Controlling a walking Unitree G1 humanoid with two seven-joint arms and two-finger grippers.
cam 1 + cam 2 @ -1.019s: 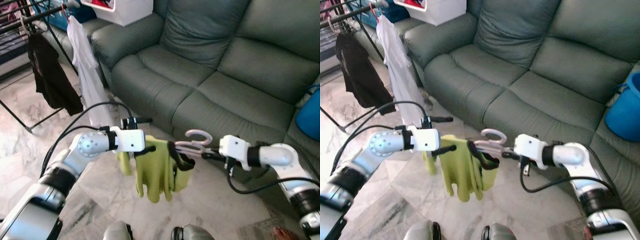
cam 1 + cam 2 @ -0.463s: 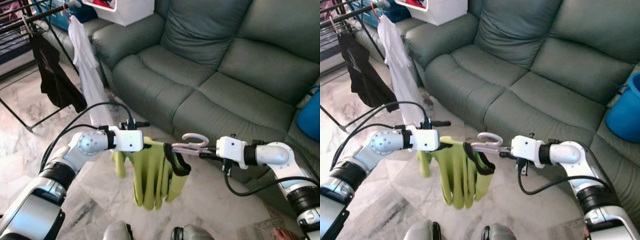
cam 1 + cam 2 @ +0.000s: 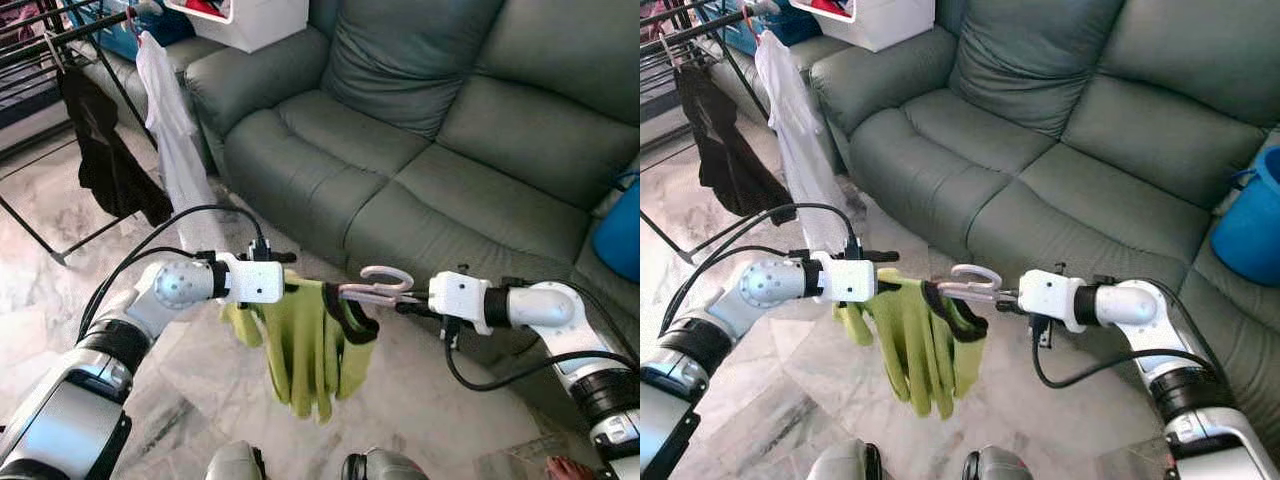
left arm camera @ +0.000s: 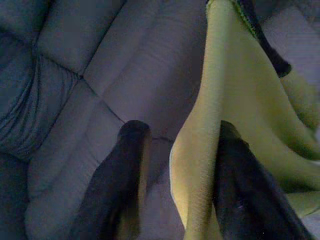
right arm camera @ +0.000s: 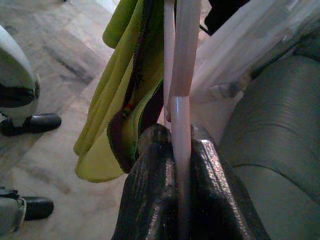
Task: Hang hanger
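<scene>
Your right claw (image 3: pixel 405 301) pinches the pink hanger (image 3: pixel 375 285) at its hook end, its long axis running across toward your left claw (image 3: pixel 292 284), whose fingers straddle the lime shirt (image 3: pixel 305 340) without closing. The drying rack (image 3: pixel 60 40) stands well off to your left, beside the sofa (image 3: pixel 420 150).

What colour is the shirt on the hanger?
Lime green shirt with dark neck trim, clearest in the left eye view.
</scene>
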